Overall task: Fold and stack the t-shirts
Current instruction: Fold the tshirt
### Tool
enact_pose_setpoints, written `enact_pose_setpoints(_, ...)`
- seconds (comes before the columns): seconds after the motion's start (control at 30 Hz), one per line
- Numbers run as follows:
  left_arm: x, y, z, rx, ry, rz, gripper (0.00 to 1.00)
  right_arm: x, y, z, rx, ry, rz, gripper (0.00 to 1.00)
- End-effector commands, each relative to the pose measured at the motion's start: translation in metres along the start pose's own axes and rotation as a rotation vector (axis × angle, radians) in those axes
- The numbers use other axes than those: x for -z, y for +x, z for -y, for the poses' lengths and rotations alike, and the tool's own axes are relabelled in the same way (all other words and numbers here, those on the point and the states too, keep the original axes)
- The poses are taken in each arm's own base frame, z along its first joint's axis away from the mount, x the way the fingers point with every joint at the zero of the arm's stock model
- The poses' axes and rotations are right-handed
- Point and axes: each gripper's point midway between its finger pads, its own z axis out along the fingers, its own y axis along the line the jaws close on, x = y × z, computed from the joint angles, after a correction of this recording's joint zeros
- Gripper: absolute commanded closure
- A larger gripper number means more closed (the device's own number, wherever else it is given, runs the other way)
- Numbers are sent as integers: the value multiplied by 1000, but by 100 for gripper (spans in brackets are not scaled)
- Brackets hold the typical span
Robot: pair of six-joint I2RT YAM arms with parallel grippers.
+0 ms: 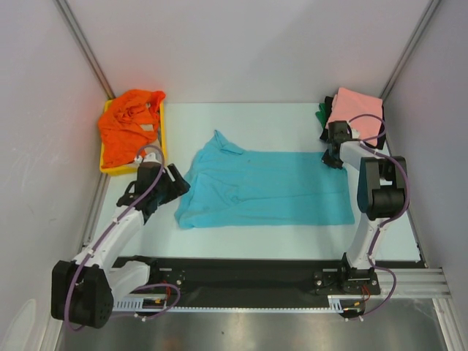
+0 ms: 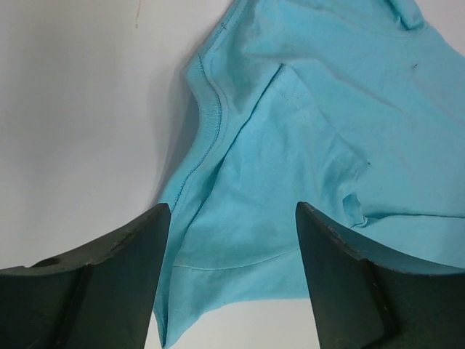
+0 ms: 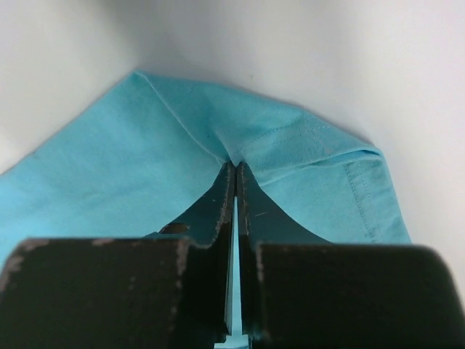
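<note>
A turquoise t-shirt (image 1: 270, 186) lies spread flat across the middle of the table. My right gripper (image 1: 330, 158) is at its far right corner. In the right wrist view that gripper (image 3: 235, 167) is shut, with the cloth (image 3: 145, 160) puckered up into the fingertips beside the hem. My left gripper (image 1: 179, 184) hovers at the shirt's left edge. Its jaws (image 2: 232, 211) stand open over the sleeve and collar area (image 2: 312, 109), gripping nothing. An orange t-shirt (image 1: 131, 121) lies crumpled in the tray. A folded salmon pink t-shirt (image 1: 356, 110) rests on darker green and black ones (image 1: 322, 115) at the back right.
A shallow yellow tray (image 1: 164, 139) sits at the back left under the orange shirt. Grey walls close in the left, right and back sides. A black rail (image 1: 241, 274) runs along the near edge between the arm bases.
</note>
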Motion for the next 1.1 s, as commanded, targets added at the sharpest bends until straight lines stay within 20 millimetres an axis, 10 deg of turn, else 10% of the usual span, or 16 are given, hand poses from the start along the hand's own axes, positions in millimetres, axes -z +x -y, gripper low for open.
enact_pose_setpoints(0.0, -1, -28, 17, 6, 40, 61, 25, 17, -29, -3, -24, -1, 66, 100)
enact_pose_setpoints(0.2, -34, -69, 47, 21, 56, 67, 25, 30, -35, -6, -35, -64, 65, 100)
enact_pose_setpoints(0.5, -156, -117, 89, -21, 36, -41, 28, 38, -36, -23, -48, -208, 10, 100)
enact_pose_setpoints(0.7, -228, -127, 124, -40, 86, -101, 28, 49, -41, -31, -54, -263, 15, 100)
enact_pose_setpoints(1.07, -284, -111, 152, -61, 39, -120, 31, 53, -40, -34, -73, -307, 9, 100)
